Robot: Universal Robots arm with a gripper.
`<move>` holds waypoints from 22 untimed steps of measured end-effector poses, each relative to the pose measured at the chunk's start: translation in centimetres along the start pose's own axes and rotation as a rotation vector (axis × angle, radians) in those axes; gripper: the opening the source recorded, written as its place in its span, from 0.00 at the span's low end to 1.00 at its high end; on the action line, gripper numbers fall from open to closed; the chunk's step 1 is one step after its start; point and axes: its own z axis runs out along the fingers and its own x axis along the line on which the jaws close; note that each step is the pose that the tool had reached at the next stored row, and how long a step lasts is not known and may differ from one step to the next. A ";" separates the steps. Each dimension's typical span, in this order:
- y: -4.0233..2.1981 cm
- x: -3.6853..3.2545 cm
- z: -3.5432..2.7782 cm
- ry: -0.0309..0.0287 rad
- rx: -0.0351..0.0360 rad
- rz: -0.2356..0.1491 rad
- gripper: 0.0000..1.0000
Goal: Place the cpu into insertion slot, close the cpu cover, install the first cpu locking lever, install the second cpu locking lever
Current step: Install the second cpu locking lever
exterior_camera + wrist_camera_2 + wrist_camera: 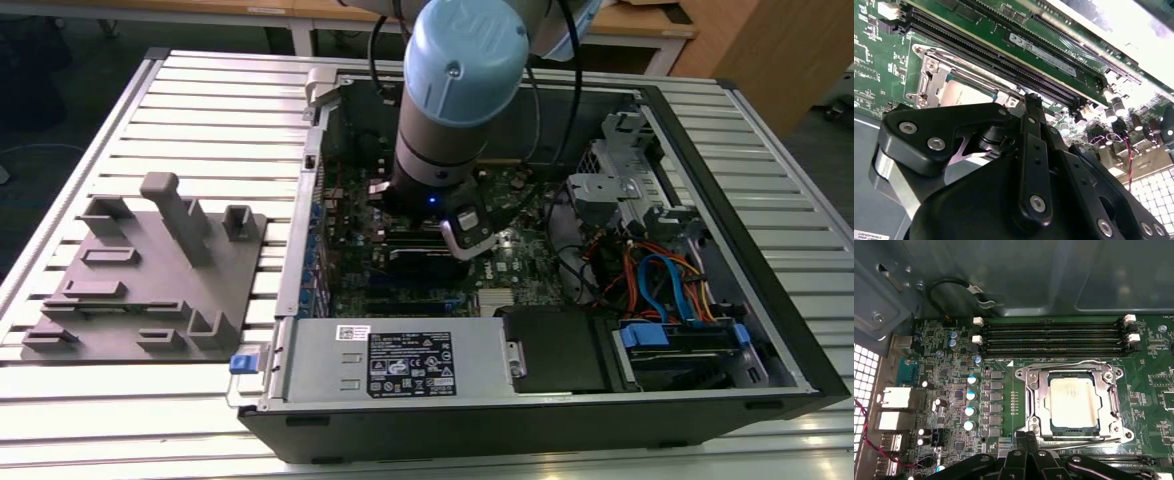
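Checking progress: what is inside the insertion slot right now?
The cpu lies in the insertion slot, its silver top showing through the cpu cover's window. The contacts beneath it are hidden.

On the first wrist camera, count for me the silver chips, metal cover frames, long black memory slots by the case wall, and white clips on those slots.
Dull silver square cpu: 1
Silvery square metal cpu cover: 1
Long black memory slots by the grey case wall: 4
White slot end clips: 4
Total: 10
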 end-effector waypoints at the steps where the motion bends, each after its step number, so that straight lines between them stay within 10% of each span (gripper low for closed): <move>1: -0.02 0.00 -0.01 0.0000 0.0004 0.000 0.11; 17: -0.51 -0.02 0.15 -0.0001 0.0001 0.000 0.11; 22: -0.55 0.02 0.25 0.0007 -0.0198 -0.001 0.11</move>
